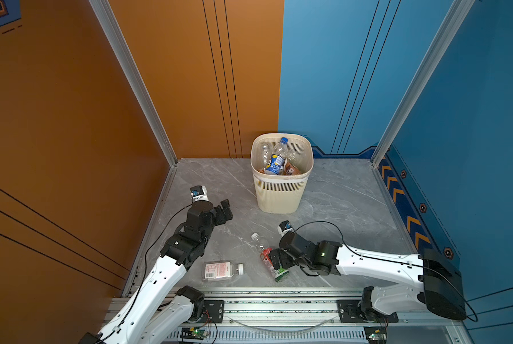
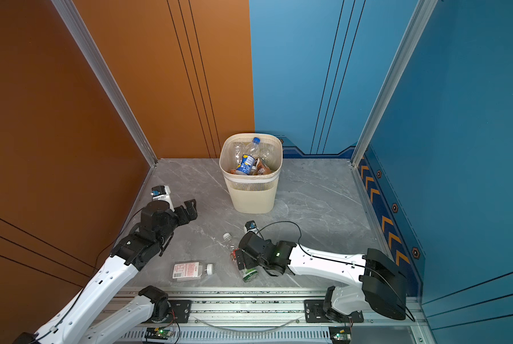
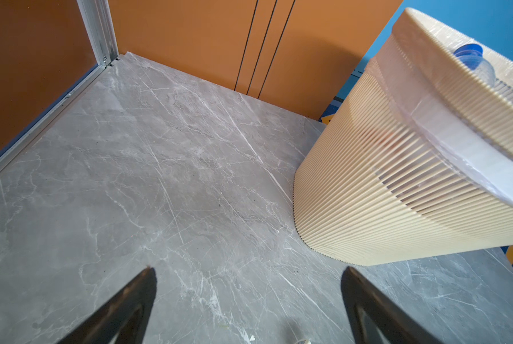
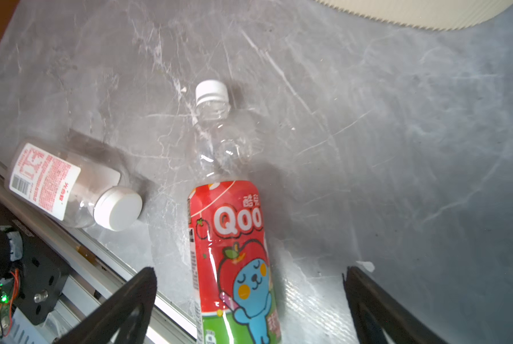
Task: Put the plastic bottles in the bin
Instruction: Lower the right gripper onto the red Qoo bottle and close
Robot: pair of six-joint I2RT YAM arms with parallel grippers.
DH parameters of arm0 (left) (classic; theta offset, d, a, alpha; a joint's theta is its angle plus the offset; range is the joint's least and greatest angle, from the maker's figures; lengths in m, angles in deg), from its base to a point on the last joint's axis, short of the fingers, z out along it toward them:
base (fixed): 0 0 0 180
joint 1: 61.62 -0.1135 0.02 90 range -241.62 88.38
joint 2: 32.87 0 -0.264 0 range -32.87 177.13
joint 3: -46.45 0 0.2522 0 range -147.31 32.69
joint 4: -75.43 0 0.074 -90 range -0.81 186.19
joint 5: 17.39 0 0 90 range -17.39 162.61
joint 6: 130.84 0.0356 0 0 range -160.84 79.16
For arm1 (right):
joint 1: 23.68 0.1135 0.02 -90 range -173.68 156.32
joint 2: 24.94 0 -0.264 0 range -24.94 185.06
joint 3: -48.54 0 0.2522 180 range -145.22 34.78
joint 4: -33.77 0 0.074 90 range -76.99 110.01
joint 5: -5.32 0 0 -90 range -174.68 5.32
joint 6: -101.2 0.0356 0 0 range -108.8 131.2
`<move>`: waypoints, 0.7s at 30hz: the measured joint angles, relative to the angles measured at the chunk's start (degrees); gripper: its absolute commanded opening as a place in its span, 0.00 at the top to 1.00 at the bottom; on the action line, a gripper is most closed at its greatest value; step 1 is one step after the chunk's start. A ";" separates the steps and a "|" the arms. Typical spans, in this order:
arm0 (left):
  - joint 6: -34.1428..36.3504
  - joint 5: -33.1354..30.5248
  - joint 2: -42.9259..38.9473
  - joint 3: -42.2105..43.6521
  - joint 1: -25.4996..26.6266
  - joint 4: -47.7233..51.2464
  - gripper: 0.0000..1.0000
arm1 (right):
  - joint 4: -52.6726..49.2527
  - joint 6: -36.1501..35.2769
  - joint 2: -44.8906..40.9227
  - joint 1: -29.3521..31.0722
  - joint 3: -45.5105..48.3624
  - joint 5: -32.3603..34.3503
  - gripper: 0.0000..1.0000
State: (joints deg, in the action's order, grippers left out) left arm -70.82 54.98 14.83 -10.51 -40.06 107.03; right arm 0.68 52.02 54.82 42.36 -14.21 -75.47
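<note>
1. Two plastic bottles (image 4: 64, 184) lie on the grey marble tabletop (image 1: 353, 193) in front of the bin (image 1: 280, 193); more sit inside it.
2. My right gripper (image 4: 249, 270) gapes wide astride the red-labelled bottle (image 4: 231, 238), unclamped.
3. My left gripper (image 3: 247, 269), wide open and empty, hovers left of the bin.
4. An orange wall (image 1: 189, 74) and a blue wall (image 1: 323, 74) meet behind the bin.

"Qoo" in white letters on the clear plastic bottle with white cap and red-and-green label (image 4: 231, 238), small white Chinese characters just above it, barcode and red print, too small to read, on the squat clear bottle with white lid (image 4: 47, 181)
</note>
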 measured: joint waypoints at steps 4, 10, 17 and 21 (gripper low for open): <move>-0.74 0.66 -0.87 1.22 -1.05 0.04 0.02 | 0.76 0.63 5.07 1.53 -1.75 -0.02 0.04; -1.38 1.60 -2.14 1.97 -2.58 0.24 0.02 | 0.90 1.18 10.97 1.90 -3.34 -0.15 0.12; -1.60 2.82 -3.78 2.84 -4.09 0.44 0.02 | 0.92 1.57 14.97 1.90 -4.98 0.00 0.30; -2.12 3.67 -3.82 3.15 -4.98 0.87 0.02 | 0.90 1.81 15.82 1.88 -5.16 0.02 0.40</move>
State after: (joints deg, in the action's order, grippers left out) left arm -72.94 58.66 11.01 -7.36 -45.04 107.91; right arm 1.57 53.84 70.65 44.24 -19.37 -75.44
